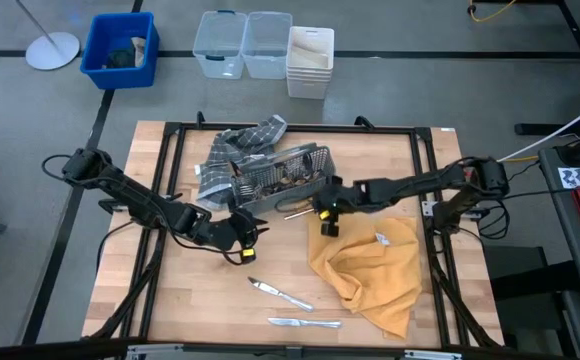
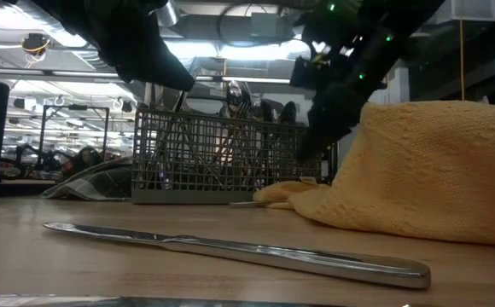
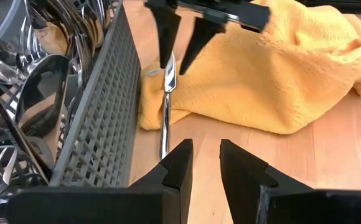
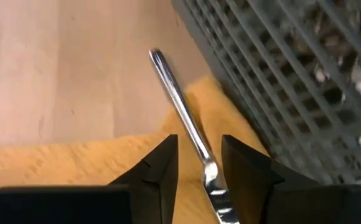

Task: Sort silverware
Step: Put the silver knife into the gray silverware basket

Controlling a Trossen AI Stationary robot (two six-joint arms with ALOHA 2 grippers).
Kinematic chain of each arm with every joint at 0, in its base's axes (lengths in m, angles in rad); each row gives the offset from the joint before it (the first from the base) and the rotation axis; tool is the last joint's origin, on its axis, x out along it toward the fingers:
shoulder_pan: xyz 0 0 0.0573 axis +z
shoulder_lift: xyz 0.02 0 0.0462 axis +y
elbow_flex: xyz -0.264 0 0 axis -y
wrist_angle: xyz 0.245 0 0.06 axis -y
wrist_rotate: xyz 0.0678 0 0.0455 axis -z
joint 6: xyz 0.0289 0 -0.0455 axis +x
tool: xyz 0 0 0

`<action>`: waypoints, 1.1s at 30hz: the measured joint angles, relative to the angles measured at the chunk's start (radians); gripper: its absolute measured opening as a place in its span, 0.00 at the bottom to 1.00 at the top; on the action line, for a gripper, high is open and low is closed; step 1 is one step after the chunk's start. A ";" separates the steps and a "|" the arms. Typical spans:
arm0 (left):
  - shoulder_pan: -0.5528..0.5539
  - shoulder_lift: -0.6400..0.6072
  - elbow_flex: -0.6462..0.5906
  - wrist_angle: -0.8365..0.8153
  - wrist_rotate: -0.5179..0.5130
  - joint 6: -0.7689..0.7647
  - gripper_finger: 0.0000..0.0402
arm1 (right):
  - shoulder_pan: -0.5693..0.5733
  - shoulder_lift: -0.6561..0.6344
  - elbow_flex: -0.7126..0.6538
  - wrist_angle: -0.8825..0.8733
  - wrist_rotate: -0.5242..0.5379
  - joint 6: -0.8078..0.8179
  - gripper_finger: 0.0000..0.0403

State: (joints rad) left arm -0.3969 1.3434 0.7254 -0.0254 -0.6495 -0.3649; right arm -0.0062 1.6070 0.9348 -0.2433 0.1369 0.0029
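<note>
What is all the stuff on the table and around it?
Silverware: two silver pieces flat on the front of the table; one beside the caddy by the yellow cloth; many more standing in the caddy.
Caddy: one, grey mesh, table middle.
Yellow cloth: one, crumpled, right side.
Checked cloth: one, grey, behind the caddy.
Table: one, light wood.
Blue bin: one, floor beyond the table.
Clear bins: two, floor.
White bins: a stack, floor.
Left gripper: open, near the caddy.
Right gripper: open over the loose piece.
</note>
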 joint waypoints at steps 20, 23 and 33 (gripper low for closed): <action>0.000 -0.001 -0.001 -0.025 0.000 0.004 0.17 | -0.112 0.095 -0.001 -0.098 -0.133 -0.171 0.31; 0.000 -0.001 -0.001 -0.025 0.000 0.003 0.17 | -0.112 0.108 -0.001 -0.097 -0.104 -0.204 0.31; 0.000 -0.001 -0.001 -0.025 0.000 0.002 0.17 | -0.112 0.143 -0.001 -0.096 -0.102 -0.276 0.31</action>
State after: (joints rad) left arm -0.3965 1.3426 0.7246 -0.0500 -0.6491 -0.3634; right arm -0.1184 1.7504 0.9340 -0.3397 0.0345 -0.2729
